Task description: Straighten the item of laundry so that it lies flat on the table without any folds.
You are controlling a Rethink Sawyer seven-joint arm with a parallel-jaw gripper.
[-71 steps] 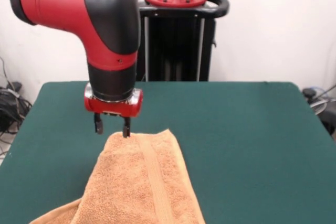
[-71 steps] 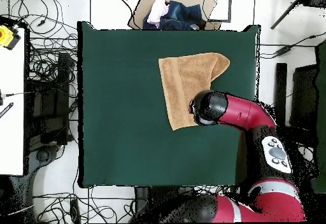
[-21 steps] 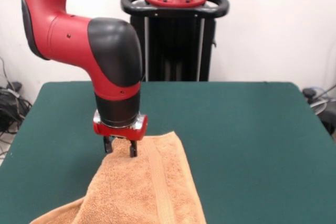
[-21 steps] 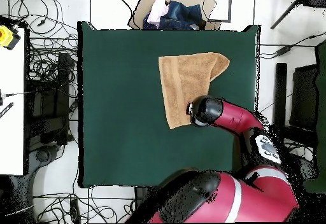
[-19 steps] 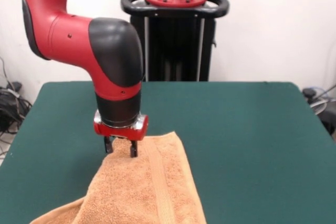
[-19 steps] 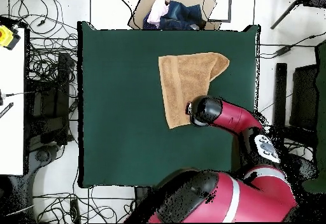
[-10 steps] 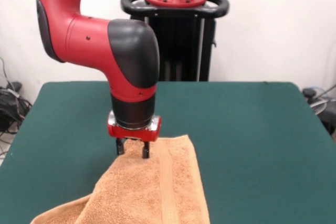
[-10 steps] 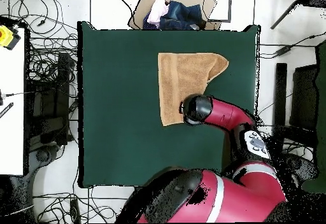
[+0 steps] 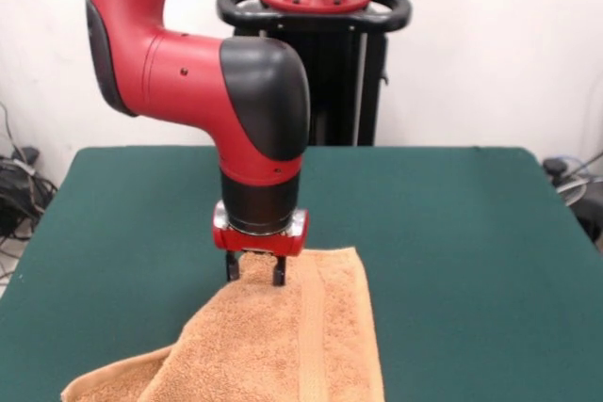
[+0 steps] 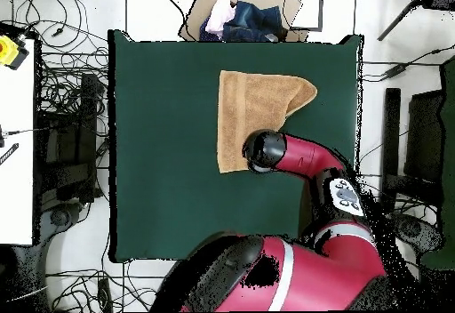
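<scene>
At the left of the front view, a lower layer of the towel (image 9: 273, 345) is seen spreading out from beneath its upper layer and pointing toward the left edge of the tabletop (image 9: 452, 233). The towel is laid on the dark green tabletop toward the side nearest the front camera, and its lower part is cut off by the bottom of that view. Above the towel's far hem, the red and black arm (image 9: 217, 82) is brought down from the upper left, and the end effector (image 9: 254, 272) is set directly on the towel's far left corner. Its two dark fingers (image 9: 232, 266) are seen spread wide apart with no terry cloth pinched between them, the cloth being slightly raised at that point. Just right of the end effector, a flat woven band (image 9: 311, 336) is seen running along the towel from the far hem toward the camera. Right of the towel, bare green felt is shown as far as the table's edge.

In the overhead view, the towel (image 10: 253, 105) is found in the table's upper middle, right of centre. Its left edge is straight, while its right side is drawn in diagonally toward the arm (image 10: 293, 154), which covers the towel's lower right corner, so the end effector itself is hidden there.
</scene>
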